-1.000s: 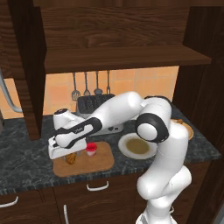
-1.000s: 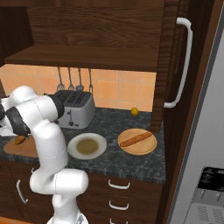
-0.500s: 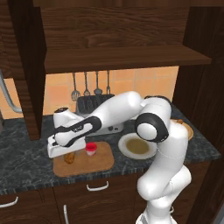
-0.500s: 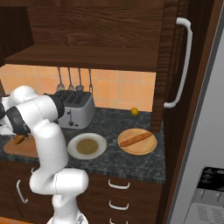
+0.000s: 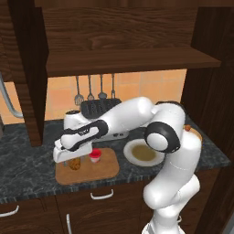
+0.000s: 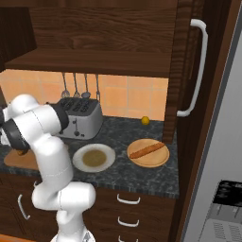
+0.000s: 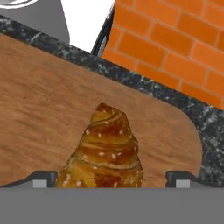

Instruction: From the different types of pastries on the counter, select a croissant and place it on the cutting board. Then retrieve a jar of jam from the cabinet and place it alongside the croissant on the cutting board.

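Gripper (image 7: pixel 112 177): spread; one tip on each side of the croissant (image 7: pixel 105 151), contact not discernible.
Gripper, left base view (image 5: pixel 68 161): low over the cutting board (image 5: pixel 103 171), tips showing below the hand body.
Croissant: on the board's left part; lower end cut off in the hand view.
Jar of jam (image 5: pixel 94 156): upright on the board, just right of the croissant (image 5: pixel 75 163).
Board, right base view (image 6: pixel 21 160): mostly hidden behind the arm.
Open room: bare wood at the board's near edge and right corner.
Counter (image 5: pixel 27 178): bare stone left of the board.
Toaster (image 6: pixel 80 118): behind the board, at the wall.
White plate (image 6: pixel 93 157): right of the board.
Round wooden plate (image 6: pixel 148 152): farther right, carrying the long pastry (image 6: pixel 147 150).
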Controlling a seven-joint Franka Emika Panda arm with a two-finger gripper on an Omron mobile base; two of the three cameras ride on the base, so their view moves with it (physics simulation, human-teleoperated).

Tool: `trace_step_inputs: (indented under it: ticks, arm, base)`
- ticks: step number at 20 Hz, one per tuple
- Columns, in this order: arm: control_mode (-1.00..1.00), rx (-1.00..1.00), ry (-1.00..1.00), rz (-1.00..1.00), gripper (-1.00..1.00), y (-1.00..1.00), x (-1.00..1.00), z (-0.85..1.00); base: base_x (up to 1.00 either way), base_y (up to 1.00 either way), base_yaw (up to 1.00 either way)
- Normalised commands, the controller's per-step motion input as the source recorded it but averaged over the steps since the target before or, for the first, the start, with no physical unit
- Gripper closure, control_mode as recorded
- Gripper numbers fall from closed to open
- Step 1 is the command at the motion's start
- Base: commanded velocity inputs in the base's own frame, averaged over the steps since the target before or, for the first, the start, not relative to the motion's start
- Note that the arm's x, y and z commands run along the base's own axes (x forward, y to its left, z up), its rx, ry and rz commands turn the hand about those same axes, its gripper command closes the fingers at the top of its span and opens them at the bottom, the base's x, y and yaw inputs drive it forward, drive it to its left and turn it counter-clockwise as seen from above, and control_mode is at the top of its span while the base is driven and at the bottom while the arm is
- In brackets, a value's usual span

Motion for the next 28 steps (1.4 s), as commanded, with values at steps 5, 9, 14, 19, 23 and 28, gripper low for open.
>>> trace_step_inputs:
  ticks: [5, 9, 14, 19, 23, 28]
  arm:
    - [-1.00, 0.01, 0.00, 0.22, -1.00, 0.00, 0.00, 0.68]
    - [-1.00, 0.03, 0.00, 0.24, -1.00, -0.02, -0.08, 0.48]
    - [-1.00, 0.00, 0.00, 0.16, -1.00, -0.05, -0.73, 0.30]
    - [-1.00, 0.00, 0.00, 0.10, -1.00, -0.51, -0.97, 0.16]
    - [-1.00, 0.04, 0.00, 0.08, -1.00, -0.99, -0.96, 0.00]
    - [-1.00, 0.19, 0.00, 0.04, -1.00, -0.73, -1.00, 0.00]
  base:
    - [0.00, 0.00, 0.00]
    - [0.00, 0.00, 0.00]
    - [0.00, 0.00, 0.00]
    - [0.00, 0.00, 0.00]
    - [0.00, 0.00, 0.00]
    - [0.00, 0.00, 0.00]
